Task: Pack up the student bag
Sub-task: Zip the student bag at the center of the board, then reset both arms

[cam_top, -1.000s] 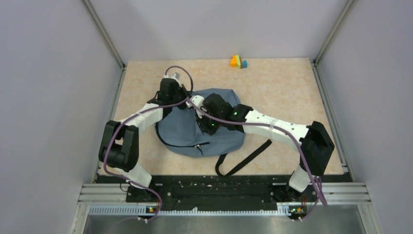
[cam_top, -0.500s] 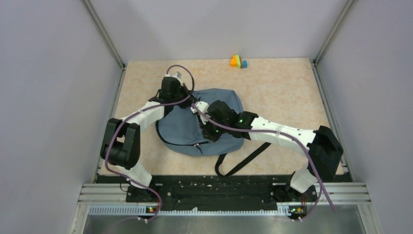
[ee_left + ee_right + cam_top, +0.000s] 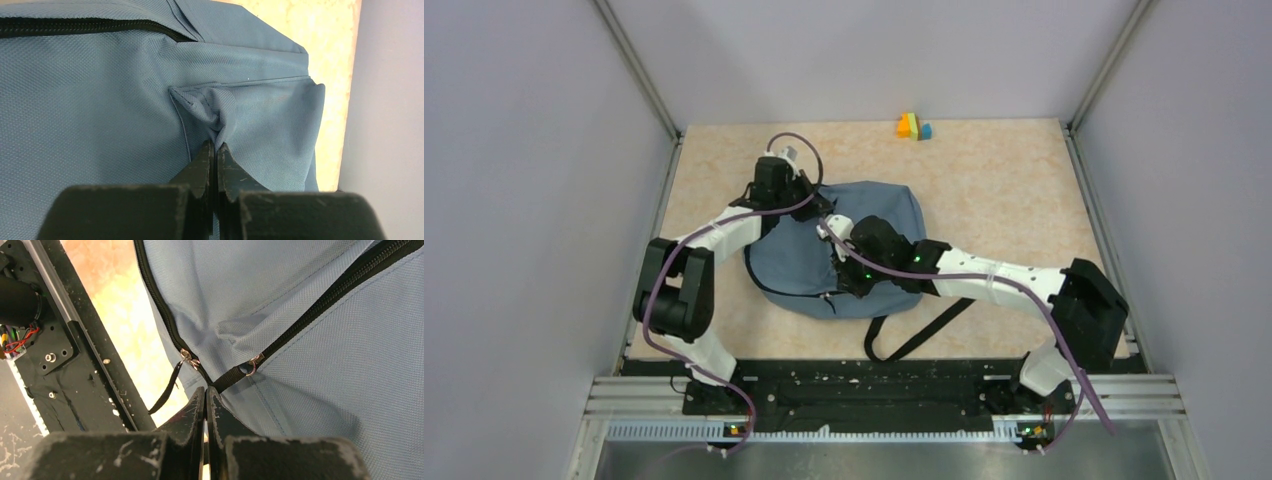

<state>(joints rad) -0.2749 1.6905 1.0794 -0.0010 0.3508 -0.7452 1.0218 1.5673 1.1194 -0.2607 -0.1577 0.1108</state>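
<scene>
Bench notes: the large soft dusty-blue fabric student bag (image 3: pixel 789 262) lies flat on the beige speckled table (image 3: pixel 1014 190), near its middle and between our two arms. A black shoulder strap (image 3: pixel 924 330) trails toward the near edge.

- Left gripper (image 3: pixel 216 147): clenched on a puckered fold of blue fabric (image 3: pixel 218 112) at the bag's far-left corner, acting as the anchor
- Right gripper (image 3: pixel 205 390): nipped tight on the black webbing pull tab (image 3: pixel 231 376) of one silver slider (image 3: pixel 254 361). A second slider sits just beside it
- We cannot tell from here whether the dark zip track (image 3: pixel 325 295) is open or closed behind the slider

Step in hand, as we judge it, is running that slider along the zip.
- We should pull in line with the track, low and steady
- The left pinch should hold firm so the cloth stays taut ahead of the slider
- Slack fabric bunching under the teeth is the likely snag, and the thin tab could slip free

Against the view a second ago:
- The right wrist has travelled nearer to the arm bases and a little right across the bag
- Its forearm lies flatter and its elbow has swung outward
- The left arm has barely shifted
- The small coloured blocks (image 3: pixel 914 126) at the far edge are unmoved
</scene>
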